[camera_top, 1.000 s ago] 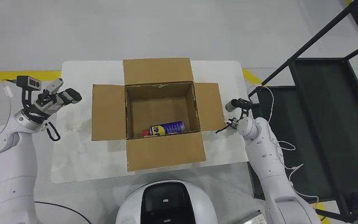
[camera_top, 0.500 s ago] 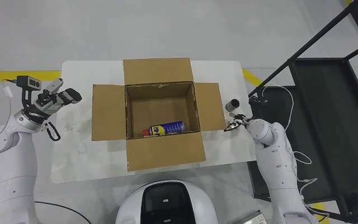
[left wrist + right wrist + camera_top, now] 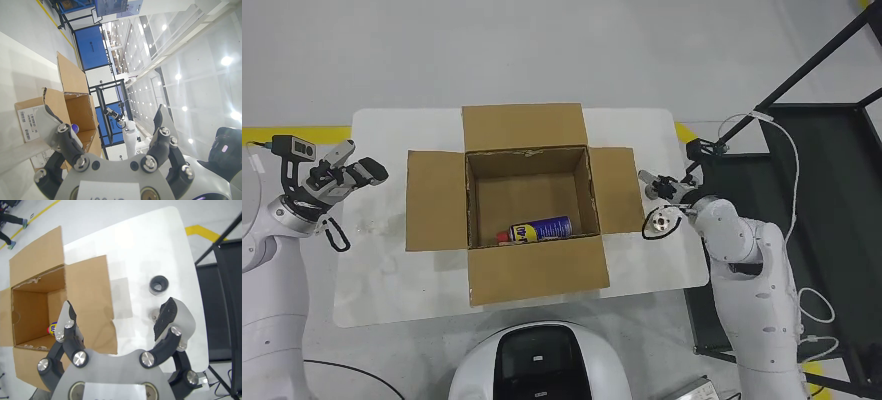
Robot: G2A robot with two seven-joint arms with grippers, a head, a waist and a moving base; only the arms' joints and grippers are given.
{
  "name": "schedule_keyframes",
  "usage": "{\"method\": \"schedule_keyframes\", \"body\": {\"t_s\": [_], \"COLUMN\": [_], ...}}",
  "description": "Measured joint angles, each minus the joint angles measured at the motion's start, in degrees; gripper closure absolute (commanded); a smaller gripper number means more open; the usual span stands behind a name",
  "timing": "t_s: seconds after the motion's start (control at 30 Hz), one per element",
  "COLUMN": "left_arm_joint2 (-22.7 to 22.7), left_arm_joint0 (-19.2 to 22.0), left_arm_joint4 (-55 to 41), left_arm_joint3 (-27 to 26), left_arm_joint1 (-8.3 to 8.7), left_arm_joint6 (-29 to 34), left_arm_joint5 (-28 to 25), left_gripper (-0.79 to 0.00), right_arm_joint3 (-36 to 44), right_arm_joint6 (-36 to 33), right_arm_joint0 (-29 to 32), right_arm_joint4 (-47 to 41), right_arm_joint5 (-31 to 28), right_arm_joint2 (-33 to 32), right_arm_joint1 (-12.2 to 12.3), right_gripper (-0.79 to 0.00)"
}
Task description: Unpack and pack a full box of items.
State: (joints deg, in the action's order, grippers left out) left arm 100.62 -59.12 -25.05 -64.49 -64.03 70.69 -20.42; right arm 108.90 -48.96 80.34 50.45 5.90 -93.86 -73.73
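Box: a brown cardboard box (image 3: 437, 210) stands in the middle of the white table (image 3: 392, 270), all four flaps folded outward and flat; the right wrist view looks at its right flap (image 3: 87, 285) and down into its cavity.
Can: a blue and yellow spray can (image 3: 537, 231) with a red end lies on its side on the box floor, along the near wall, its red end toward the robot's left.
Small cup: a short dark round cup (image 3: 159, 286) stands upright on the bare table to the right of the box, apart from the right flap.
Right pincer: the right gripper (image 3: 654, 184) hangs over the table just off the right flap. Its fingers are spread wide with nothing between them (image 3: 118, 302), and the cup sits just beyond the tip of one finger.
Left pincer: the left gripper (image 3: 360, 160) is over the table's left edge, well apart from the box, facing it side-on. Its fingers are apart and hold nothing (image 3: 102, 108).
Rack: a black metal rack (image 3: 822, 200) stands on the floor beside the table's right end.
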Motion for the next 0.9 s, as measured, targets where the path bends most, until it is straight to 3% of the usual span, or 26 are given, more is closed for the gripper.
{"method": "schedule_keyframes", "body": {"t_s": [0.23,0.47,0.6,0.9], "left_arm_joint2": [0.0,0.0,0.0,0.0], "left_arm_joint0": [0.0,0.0,0.0,0.0], "left_arm_joint4": [0.0,0.0,0.0,0.0], "left_arm_joint3": [0.0,0.0,0.0,0.0], "left_arm_joint1": [0.0,0.0,0.0,0.0], "left_arm_joint6": [0.0,0.0,0.0,0.0], "left_arm_joint5": [0.0,0.0,0.0,0.0], "left_gripper": [-0.785,-0.785,-0.785,-0.785], "right_arm_joint3": [1.8,-4.9,-10.1,-10.0], "right_arm_joint6": [-7.0,-16.2,-18.6,-18.6], "right_arm_joint0": [-7.4,-17.1,-21.5,-21.5], "right_arm_joint4": [2.4,5.5,0.1,0.0], "right_arm_joint5": [-6.9,-16.2,-20.5,-20.4], "right_arm_joint2": [12.1,25.3,27.5,27.4], "right_arm_joint1": [-0.1,-0.6,-0.9,-0.9], "right_gripper": [-0.785,-0.785,-0.785,-0.785]}}
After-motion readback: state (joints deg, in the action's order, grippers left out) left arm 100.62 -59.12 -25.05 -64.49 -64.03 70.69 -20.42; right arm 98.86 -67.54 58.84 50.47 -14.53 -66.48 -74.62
